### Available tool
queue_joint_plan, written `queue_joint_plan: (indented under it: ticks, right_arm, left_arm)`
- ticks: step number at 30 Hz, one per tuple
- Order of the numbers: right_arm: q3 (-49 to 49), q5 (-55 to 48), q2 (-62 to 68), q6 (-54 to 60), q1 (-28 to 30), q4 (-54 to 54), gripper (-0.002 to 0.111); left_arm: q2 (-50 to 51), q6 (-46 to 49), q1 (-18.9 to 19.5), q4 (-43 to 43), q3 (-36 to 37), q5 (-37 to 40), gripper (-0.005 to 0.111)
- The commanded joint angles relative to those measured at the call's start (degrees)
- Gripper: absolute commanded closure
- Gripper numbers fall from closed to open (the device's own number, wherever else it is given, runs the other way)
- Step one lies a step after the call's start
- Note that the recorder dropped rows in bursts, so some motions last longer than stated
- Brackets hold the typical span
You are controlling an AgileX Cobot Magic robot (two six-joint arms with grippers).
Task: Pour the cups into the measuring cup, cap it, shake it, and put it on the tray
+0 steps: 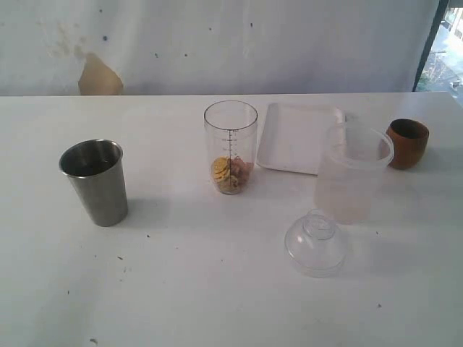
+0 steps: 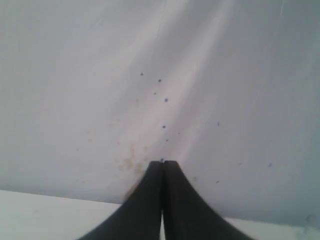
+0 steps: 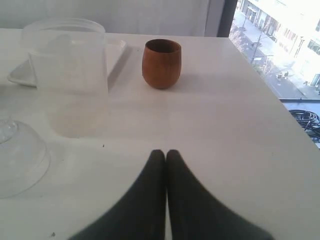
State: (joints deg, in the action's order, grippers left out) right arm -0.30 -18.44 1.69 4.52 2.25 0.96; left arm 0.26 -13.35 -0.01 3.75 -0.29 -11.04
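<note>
White tabletop [image 1: 217, 289], stained wall [image 1: 217, 43] behind: the tall clear graduated measuring cup [image 1: 231, 144] stands centre, just left of the shallow white tray [image 1: 296, 137]. Our left gripper [image 2: 162, 165] and right gripper [image 3: 166, 152] are pinched closed, holding nothing. We judge the cylinder light, rigid, slick; best clasped around mid-wall.

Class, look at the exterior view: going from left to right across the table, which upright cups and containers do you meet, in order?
steel tumbler → measuring cup → frosted container → wooden cup
</note>
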Motion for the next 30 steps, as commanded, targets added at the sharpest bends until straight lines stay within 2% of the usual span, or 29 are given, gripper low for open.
queue_joint_plan:
  ticks: [1,6,10,12,15,18,21,27,30]
  right_arm:
    - [0.30,0.27,-0.19,-0.20,-0.21,-0.09,0.108]
    - [0.30,0.27,-0.19,-0.20,-0.21,-0.09,0.108]
    - [0.30,0.27,-0.19,-0.20,-0.21,-0.09,0.108]
    - [0.30,0.27,-0.19,-0.20,-0.21,-0.09,0.108]
    - [0.30,0.27,-0.19,-0.20,-0.21,-0.09,0.108]
    - [0.30,0.27,-0.19,-0.20,-0.21,-0.20,0.108]
    - [0.30,0.27,-0.19,-0.20,-0.21,-0.20,0.108]
    - [0.30,0.27,-0.19,-0.20,-0.21,-0.20,0.108]
    - [0.30,0.27,-0.19,-0.20,-0.21,-0.20,0.108]
  left_arm:
    - [-0.26,-9.27,-0.23,0.80,0.29,3.50,0.107]
    - [-0.26,-9.48,-0.23,2.76,0.29,2.27,0.107]
    - [2.37,-13.89,-0.23,2.89,0.29,-4.81,0.105]
    - [5.49,-13.46,-0.23,3.37,0.29,-7.84,0.099]
    - [11.88,-13.46,-0.23,7.04,-2.66,-11.90,0.079]
    - [18.56,-14.97,-0.23,14.55,-5.82,-17.80,0.041]
    - [24.32,-20.75,-0.23,22.93,-8.40,-17.90,0.002]
    - [33.48,-23.25,-0.23,33.65,-8.45,-19.86,0.002]
    - [37.07,-23.25,-0.23,34.72,-8.45,-19.86,0.002]
